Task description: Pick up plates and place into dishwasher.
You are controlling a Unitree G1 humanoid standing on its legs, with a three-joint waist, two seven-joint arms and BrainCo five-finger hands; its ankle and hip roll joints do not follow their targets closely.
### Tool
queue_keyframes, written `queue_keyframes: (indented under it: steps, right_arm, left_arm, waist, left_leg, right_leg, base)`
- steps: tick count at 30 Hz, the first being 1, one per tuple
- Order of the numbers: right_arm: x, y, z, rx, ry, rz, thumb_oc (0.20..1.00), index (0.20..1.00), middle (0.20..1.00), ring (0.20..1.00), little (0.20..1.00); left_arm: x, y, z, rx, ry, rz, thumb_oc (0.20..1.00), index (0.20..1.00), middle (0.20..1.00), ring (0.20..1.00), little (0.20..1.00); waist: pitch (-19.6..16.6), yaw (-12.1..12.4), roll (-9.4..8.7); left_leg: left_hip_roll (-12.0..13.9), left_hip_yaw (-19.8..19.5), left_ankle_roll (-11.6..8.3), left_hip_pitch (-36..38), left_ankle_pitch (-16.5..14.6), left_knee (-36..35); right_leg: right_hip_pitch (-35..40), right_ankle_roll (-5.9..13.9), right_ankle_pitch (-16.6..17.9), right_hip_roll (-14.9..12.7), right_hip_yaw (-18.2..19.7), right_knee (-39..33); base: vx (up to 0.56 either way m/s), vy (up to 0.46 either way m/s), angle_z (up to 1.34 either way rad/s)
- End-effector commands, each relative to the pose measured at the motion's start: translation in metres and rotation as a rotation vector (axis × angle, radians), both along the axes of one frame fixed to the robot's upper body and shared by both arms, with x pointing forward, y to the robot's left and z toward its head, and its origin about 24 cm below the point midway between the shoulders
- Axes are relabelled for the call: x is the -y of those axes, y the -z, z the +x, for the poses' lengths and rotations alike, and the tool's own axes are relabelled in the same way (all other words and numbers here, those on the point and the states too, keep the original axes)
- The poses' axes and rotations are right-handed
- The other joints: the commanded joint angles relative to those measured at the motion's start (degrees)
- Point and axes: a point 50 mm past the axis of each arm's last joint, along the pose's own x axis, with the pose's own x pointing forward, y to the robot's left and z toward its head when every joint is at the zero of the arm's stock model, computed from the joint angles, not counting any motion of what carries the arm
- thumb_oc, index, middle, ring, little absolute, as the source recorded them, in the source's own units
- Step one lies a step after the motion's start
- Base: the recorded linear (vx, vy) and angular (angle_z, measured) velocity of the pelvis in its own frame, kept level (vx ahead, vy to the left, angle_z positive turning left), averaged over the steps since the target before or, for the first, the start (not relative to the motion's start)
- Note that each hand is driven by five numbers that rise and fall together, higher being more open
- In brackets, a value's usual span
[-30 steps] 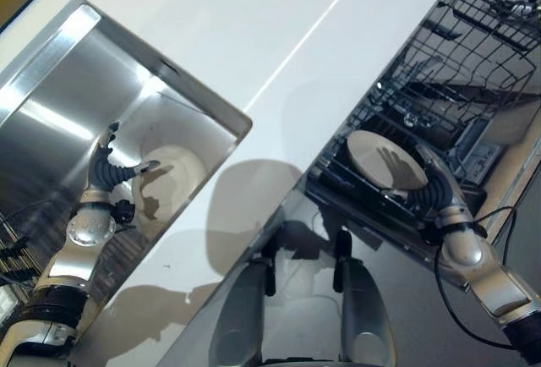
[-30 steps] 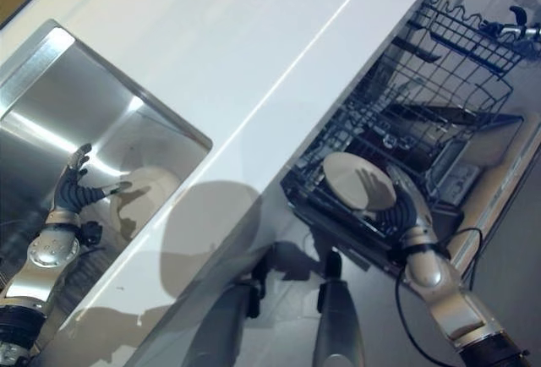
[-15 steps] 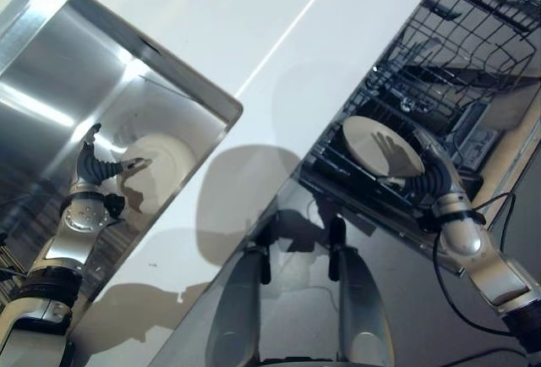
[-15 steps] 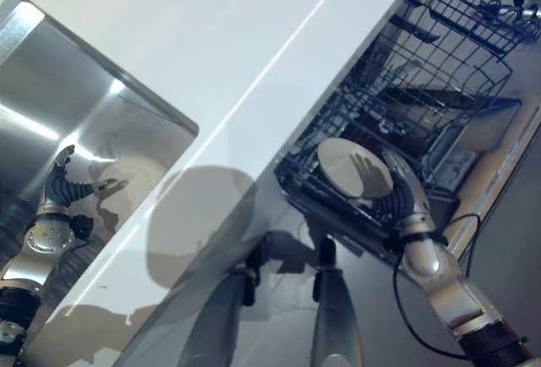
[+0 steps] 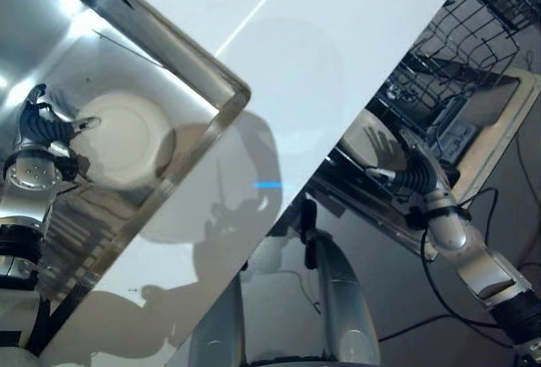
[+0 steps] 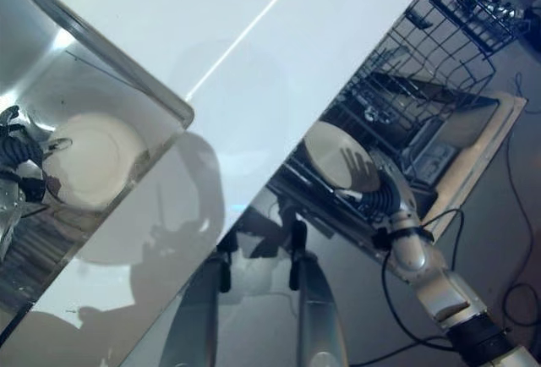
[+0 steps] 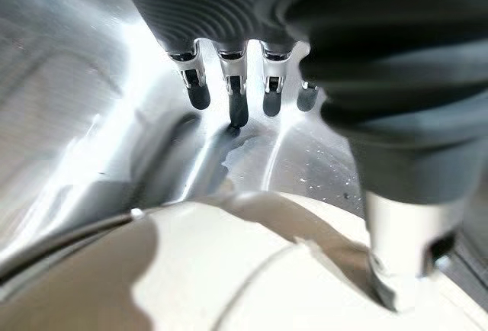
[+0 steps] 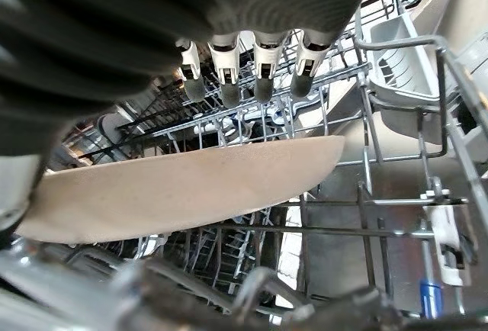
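Right hand point(image 6: 382, 196) is spread open at the edge of a round cream plate point(image 6: 338, 167) in the dark wire dishwasher rack point(image 5: 456, 62) that sits low beside the smooth white desk point(image 5: 338, 54). Left hand point(image 5: 46, 126) reaches into the shiny steel sink point(image 5: 182, 54) set in the desk, fingers loosely spread, thumb tip on a second round cream plate point(image 5: 127, 139) lying flat on the sink bottom.
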Motion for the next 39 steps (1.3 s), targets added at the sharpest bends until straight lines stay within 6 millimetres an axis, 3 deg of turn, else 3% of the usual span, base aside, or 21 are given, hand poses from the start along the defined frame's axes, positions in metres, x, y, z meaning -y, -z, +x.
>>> queue_keyframes:
  steps: [1,9,23,32,39]
  right_arm:
    - [-0.012,-0.009,0.007,0.04,-0.033,-0.059,1.0,1.0,1.0,1.0,1.0]
    - [-0.014,-0.013,0.009,0.058,-0.03,-0.048,1.0,1.0,1.0,1.0,1.0]
    - [-0.012,-0.018,0.006,0.068,-0.035,-0.061,1.0,1.0,1.0,1.0,1.0]
    - [-0.01,-0.022,0.007,0.068,-0.025,-0.061,1.0,1.0,1.0,1.0,1.0]
    - [-0.009,-0.023,0.007,0.071,-0.009,-0.041,1.0,1.0,1.0,1.0,1.0]
  left_arm:
    - [0.018,0.05,0.01,-0.155,0.064,-0.128,1.0,1.0,1.0,1.0,1.0]
    - [0.027,0.055,0.02,-0.258,0.243,-0.353,1.0,1.0,1.0,1.0,1.0]
    - [0.064,0.107,0.01,-0.485,0.617,-0.814,1.0,1.0,1.0,1.0,1.0]
    - [0.084,0.122,0.004,-0.479,0.742,-0.979,1.0,1.0,1.0,1.0,1.0]
    - [0.09,0.128,-0.001,-0.504,0.773,-0.991,1.0,1.0,1.0,1.0,1.0]
  waist:
    - [0.56,0.98,0.63]
    - [0.56,0.2,0.17]
    - [0.56,-0.69,2.18]
    - [0.56,-0.5,3.99]
    - [0.56,-0.19,4.77]
  left_leg:
    - [-3.37,5.09,5.67,2.16,-2.22,-4.86]
    - [-2.65,5.66,5.49,1.21,-2.17,-4.96]
    - [-2.89,6.48,6.05,4.52,-2.76,-6.18]
    - [-3.55,6.3,6.46,5.83,-2.57,-7.01]
    - [-3.95,6.16,6.69,6.27,-2.12,-7.83]
  right_leg:
    - [-0.84,1.63,1.21,0.8,-0.77,4.28]
    - [-1.61,1.76,1.89,1.13,-0.75,4.07]
    - [-0.04,1.93,2.91,0.86,0.61,4.07]
    - [0.53,1.92,3.15,0.32,0.97,4.38]
    - [0.86,1.96,3.41,0.08,0.9,4.03]
  base:
    - [-0.03,0.0,-0.09]
    - [-0.03,-0.027,-0.04]
    - [0.0,0.0,-0.02]
    - [0.0,-0.001,0.03]
    - [-0.01,-0.03,0.0]
